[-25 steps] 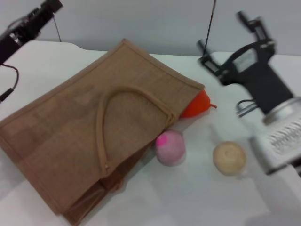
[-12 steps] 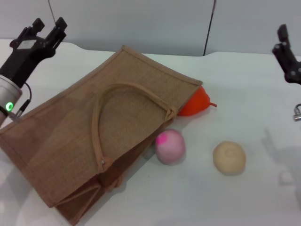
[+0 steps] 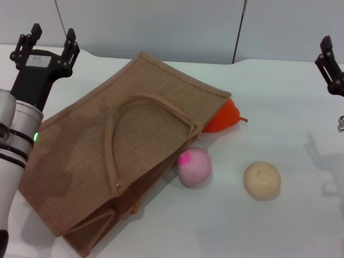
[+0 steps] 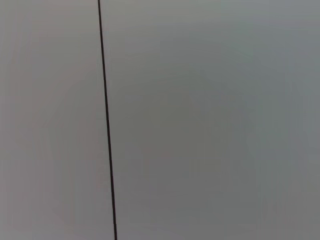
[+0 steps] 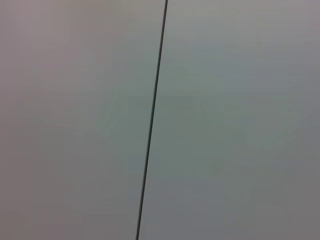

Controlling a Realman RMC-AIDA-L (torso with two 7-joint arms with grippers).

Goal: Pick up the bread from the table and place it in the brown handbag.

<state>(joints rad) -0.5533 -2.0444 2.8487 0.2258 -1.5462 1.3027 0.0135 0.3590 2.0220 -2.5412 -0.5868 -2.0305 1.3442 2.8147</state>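
The brown handbag [image 3: 123, 145] lies flat on the white table [image 3: 279, 102], with one looped handle on top. The bread, a ridged elongated loaf, does not show in any view. My left gripper [image 3: 47, 43] is raised at the far left, above the bag's far left corner, pointing up, open and empty. My right gripper [image 3: 329, 62] is raised at the right edge of the head view, partly cut off. Both wrist views show only a grey wall with a dark seam.
An orange fruit [image 3: 224, 119] pokes out from under the bag's right edge. A pink ball [image 3: 194, 166] lies against the bag's near right side. A round pale beige bun [image 3: 262, 180] lies to the right of the ball.
My right arm has pulled back from over the table to the right edge. My left arm has swung in and stands upright by the bag's left corner. The bag has shifted slightly, but the food items have not moved.
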